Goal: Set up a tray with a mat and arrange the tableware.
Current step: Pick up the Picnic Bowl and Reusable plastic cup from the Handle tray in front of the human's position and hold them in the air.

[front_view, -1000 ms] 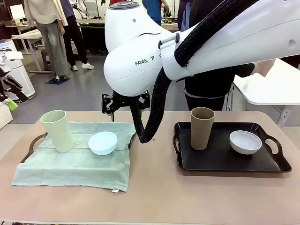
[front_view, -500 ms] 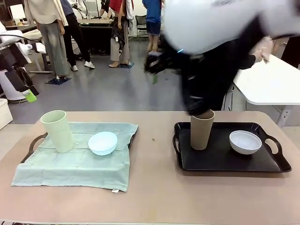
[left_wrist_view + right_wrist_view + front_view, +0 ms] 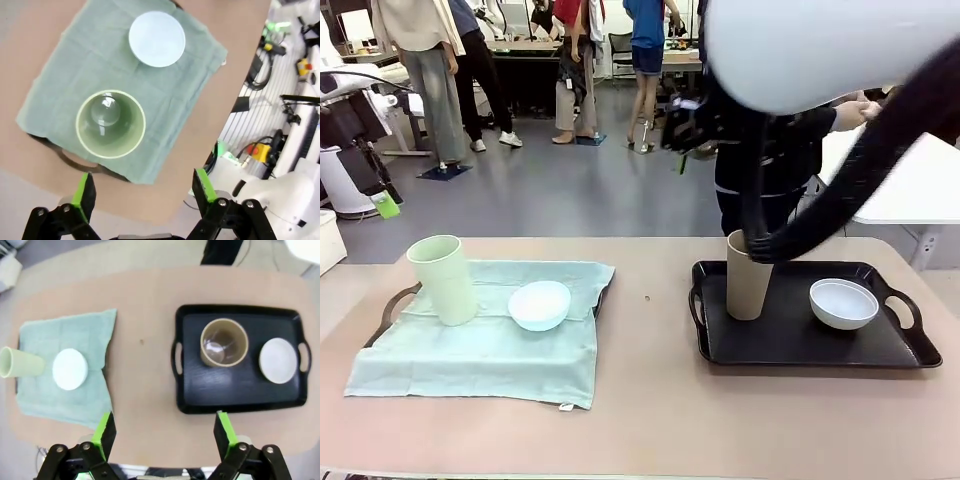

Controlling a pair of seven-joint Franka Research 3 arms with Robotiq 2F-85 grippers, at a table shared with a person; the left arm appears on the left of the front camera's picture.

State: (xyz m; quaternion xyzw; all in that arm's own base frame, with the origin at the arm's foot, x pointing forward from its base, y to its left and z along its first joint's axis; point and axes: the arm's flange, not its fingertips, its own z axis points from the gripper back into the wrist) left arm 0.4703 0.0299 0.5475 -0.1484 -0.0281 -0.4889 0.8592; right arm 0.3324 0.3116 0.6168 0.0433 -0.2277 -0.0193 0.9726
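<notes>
Front view: tan table (image 3: pixel 650 410) nearest, with a bare strip down the middle. On the robot's left a tray handle (image 3: pixel 388 312) pokes out from under the green mat (image 3: pixel 470 360), which carries the pale green cup (image 3: pixel 442 280) and light blue bowl (image 3: pixel 540 305); the black tray (image 3: pixel 790 345) on the right holds the brown-tan cup (image 3: pixel 748 285) and white bowl (image 3: pixel 843 303), with people on the grey floor (image 3: pixel 570 190) beyond. Left gripper (image 3: pixel 143 180) and right gripper (image 3: pixel 164 422) hang high over the table, fingers spread, nothing between them. Wrist views look straight down into the cups; front gives their sides.
</notes>
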